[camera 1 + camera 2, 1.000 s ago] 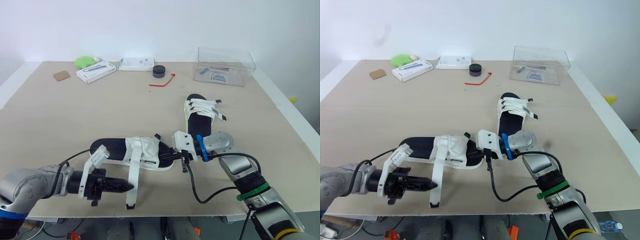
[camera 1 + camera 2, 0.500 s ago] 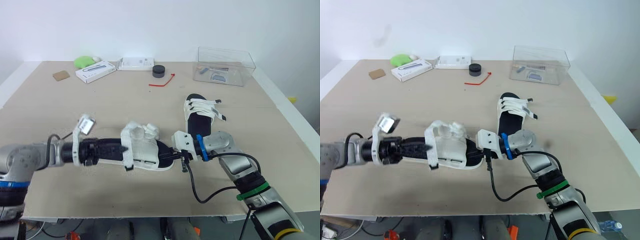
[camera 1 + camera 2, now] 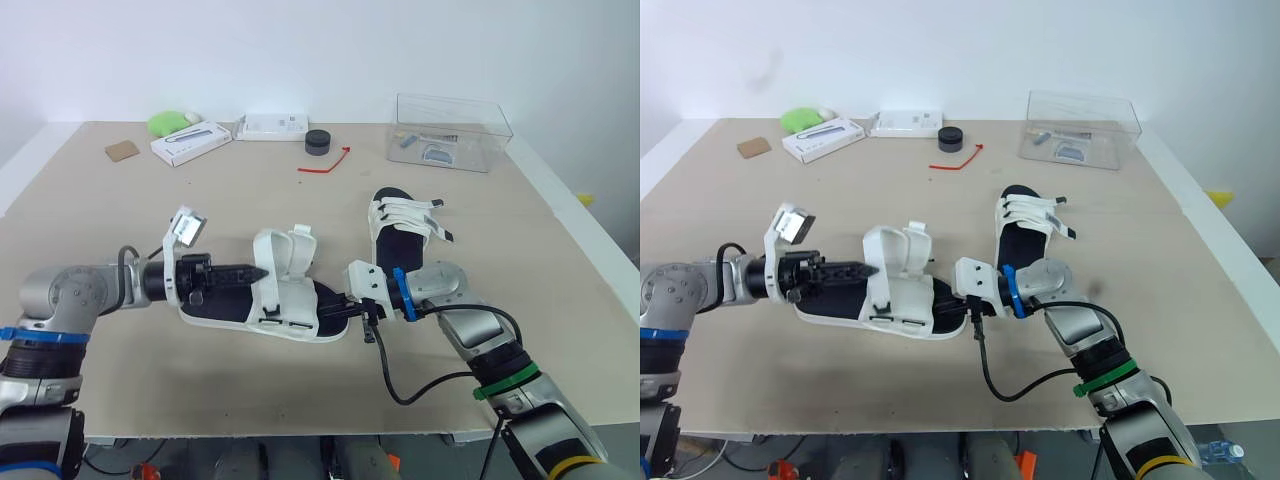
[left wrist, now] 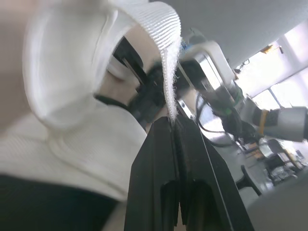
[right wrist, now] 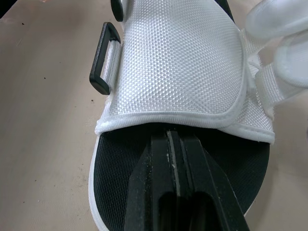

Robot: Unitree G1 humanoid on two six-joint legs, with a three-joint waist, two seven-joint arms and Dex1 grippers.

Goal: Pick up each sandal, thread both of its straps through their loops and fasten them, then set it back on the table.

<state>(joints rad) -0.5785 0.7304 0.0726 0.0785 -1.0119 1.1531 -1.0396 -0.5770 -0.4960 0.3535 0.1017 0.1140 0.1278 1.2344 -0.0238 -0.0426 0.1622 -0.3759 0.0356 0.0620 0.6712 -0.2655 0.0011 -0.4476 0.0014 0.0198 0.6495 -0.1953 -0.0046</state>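
Strap (image 3: 272,250) of the near sandal (image 3: 298,318), lying on the table (image 3: 150,215), stood pinched in the left gripper (image 3: 260,271); the right gripper (image 3: 350,308) seemingly clamped its sole. A skewed pull risked the strap slipping free before the loop (image 5: 102,58).

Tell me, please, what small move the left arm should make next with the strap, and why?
Probably carry the strap across the sandal toward the black loop on its side. The left gripper has its jaws shut on the strap's edge, and the strap stands arched up and unthreaded. The right gripper presses on the sandal's end, apparently steadying it.
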